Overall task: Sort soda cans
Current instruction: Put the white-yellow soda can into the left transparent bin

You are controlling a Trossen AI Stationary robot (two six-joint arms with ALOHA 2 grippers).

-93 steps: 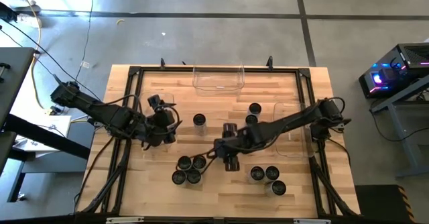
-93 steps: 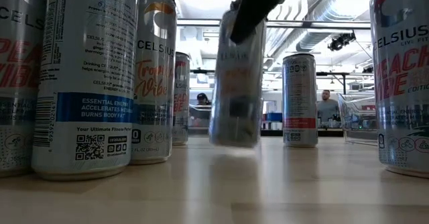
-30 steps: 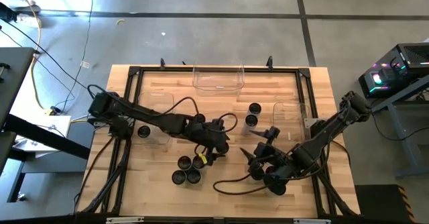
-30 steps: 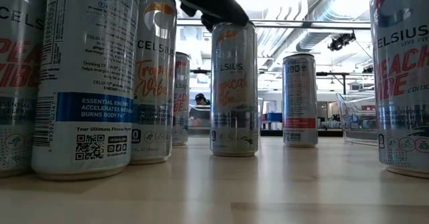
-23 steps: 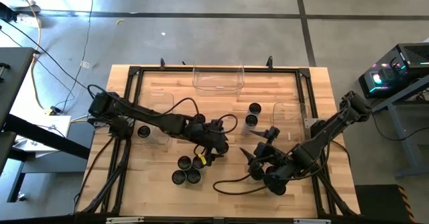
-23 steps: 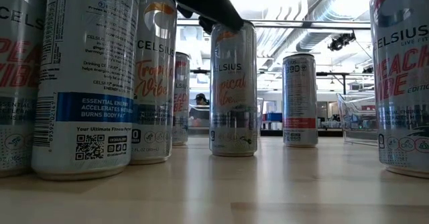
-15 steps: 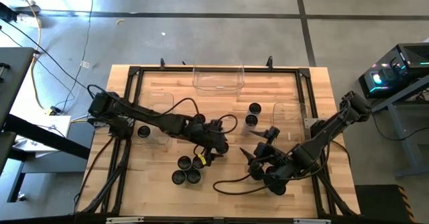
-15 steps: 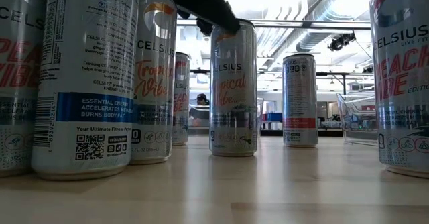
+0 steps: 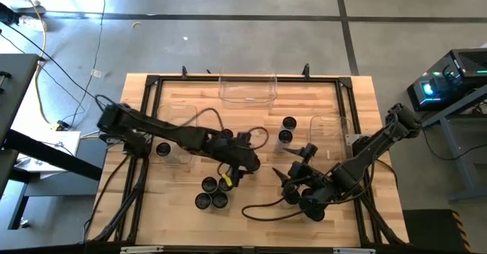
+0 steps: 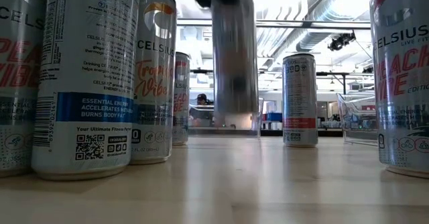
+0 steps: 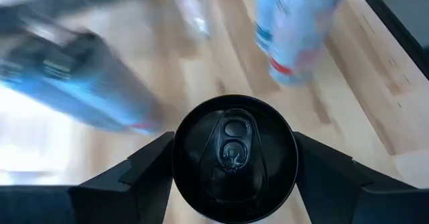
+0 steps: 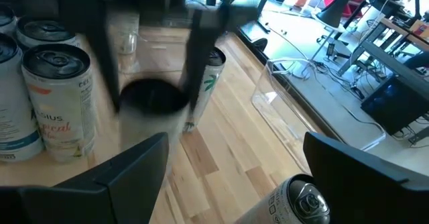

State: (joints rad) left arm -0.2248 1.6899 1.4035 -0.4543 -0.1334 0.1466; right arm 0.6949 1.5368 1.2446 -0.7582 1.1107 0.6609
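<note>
high: overhead, straight down; whole worktop (image 9: 251,109) mid-frame, floor all round.
low: at worktop level, looks across into room; cans v. close at frame edges.
left wrist: looks down past own jaws onto held can (image 11: 234,158), v. near, lower centre.
right wrist: looks fwd, slanting down over worktop, clear bin (image 12: 285,93) right of centre.
shared: held can shows in low, top centre, & both wrist views.

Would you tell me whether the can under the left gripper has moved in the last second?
Yes. The can has risen off the tabletop, while the neighbouring can stands where it was.
</note>
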